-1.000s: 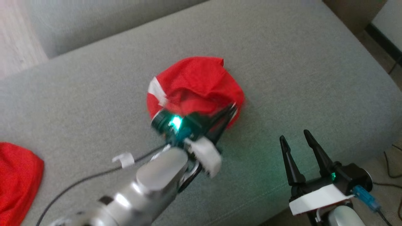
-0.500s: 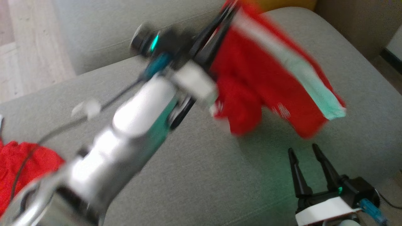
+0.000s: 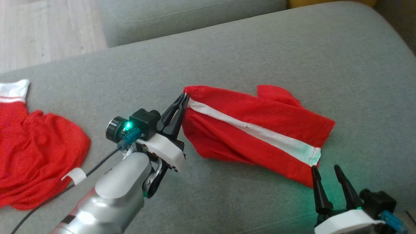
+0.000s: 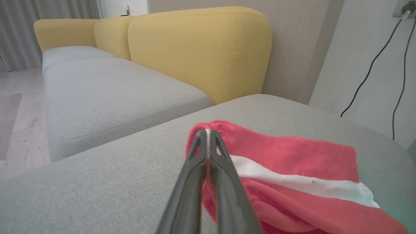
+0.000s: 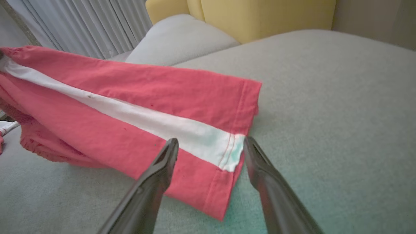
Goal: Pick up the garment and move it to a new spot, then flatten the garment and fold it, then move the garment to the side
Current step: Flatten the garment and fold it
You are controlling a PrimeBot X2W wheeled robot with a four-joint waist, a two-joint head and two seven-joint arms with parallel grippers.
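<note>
A red garment (image 3: 260, 130) with a white side stripe lies stretched across the grey sofa cushion (image 3: 260, 58). My left gripper (image 3: 184, 96) is shut on its left end, holding that end a little off the cushion; the left wrist view shows the garment (image 4: 292, 169) pinched at the closed tips of the left gripper (image 4: 208, 131). My right gripper (image 3: 325, 169) stands open at the lower right, its tips just at the garment's right hem. In the right wrist view the right gripper (image 5: 211, 143) straddles the stripe's end on the garment (image 5: 146, 97), touching nothing clearly.
A second red garment (image 3: 35, 146) with a white band lies at the cushion's left. A black cable (image 3: 97, 165) trails from my left arm. Wooden floor (image 3: 48, 29) shows beyond the cushion's far left edge. Yellow backrests (image 4: 195, 48) stand behind.
The left gripper lifted the bunched garment up, swung it, and brought it down spread lengthwise toward the right gripper. The head camera also shifted, bringing the second garment further into view.
</note>
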